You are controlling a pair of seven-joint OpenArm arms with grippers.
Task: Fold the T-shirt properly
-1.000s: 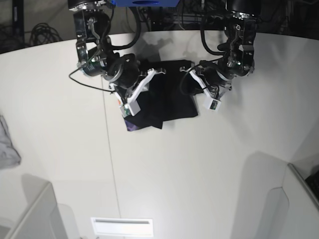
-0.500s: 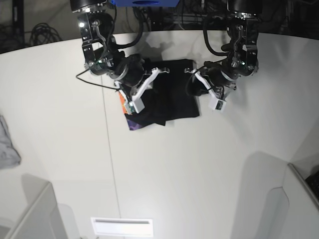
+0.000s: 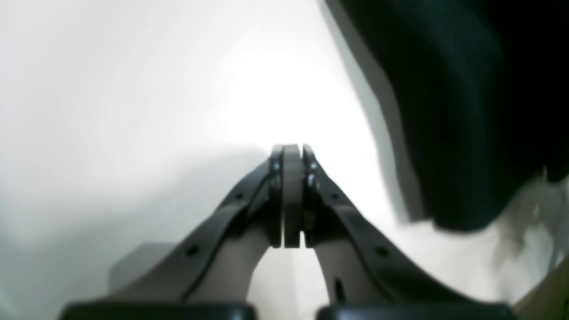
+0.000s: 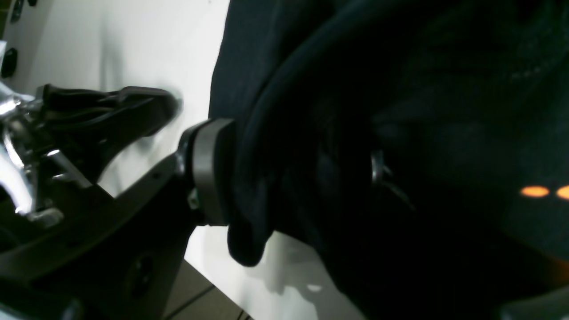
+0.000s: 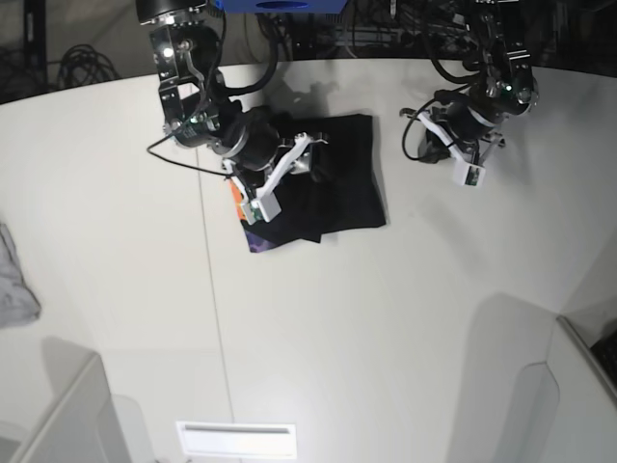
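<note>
Base view: soft, rumpled black T-shirt (image 5: 333, 188)

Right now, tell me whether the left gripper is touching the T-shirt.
Apart. In the left wrist view the left gripper is shut on nothing over bare white table, with the black T-shirt off to one side and a strip of table between them.

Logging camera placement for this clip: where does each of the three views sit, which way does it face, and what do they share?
Base: high above the white table, looking down; both arms show, T-shirt under the right one.
Left wrist: on the left arm, facing along its shut fingers over the table; T-shirt edge at upper right.
Right wrist: on the right arm, pressed close to dark cloth; one of the fingers shows beside a fold, the other faintly against the cloth.
Shared: all three show the T-shirt and table.
</note>
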